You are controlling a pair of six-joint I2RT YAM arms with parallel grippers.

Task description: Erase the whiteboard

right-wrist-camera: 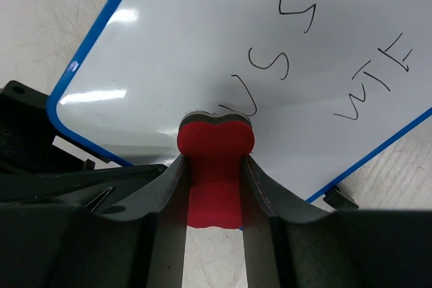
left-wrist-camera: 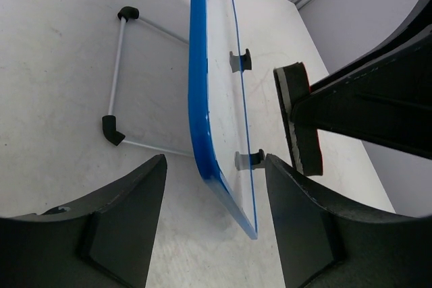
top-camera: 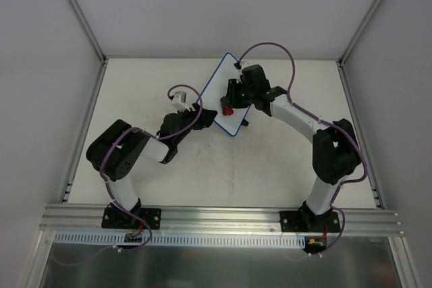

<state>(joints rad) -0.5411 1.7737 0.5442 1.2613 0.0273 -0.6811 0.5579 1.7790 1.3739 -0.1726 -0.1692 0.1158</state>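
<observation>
The whiteboard (top-camera: 217,85), white with a blue rim, stands tilted at the table's back middle. Black handwriting (right-wrist-camera: 273,65) covers its face (right-wrist-camera: 202,38). My right gripper (top-camera: 229,104) is shut on the red bone-shaped eraser (right-wrist-camera: 214,146) and presses its felt end against the board, just below the writing. My left gripper (top-camera: 204,114) is open. Its fingers straddle the board's blue edge (left-wrist-camera: 198,85) near a lower corner, with a gap on each side. The eraser also shows edge-on in the left wrist view (left-wrist-camera: 297,116).
A thin wire stand (left-wrist-camera: 115,79) with black end caps lies on the table behind the board. Two black tabs (left-wrist-camera: 241,60) sit on the board's edge. Grey walls and metal rails (top-camera: 81,18) close in the table at the back and sides.
</observation>
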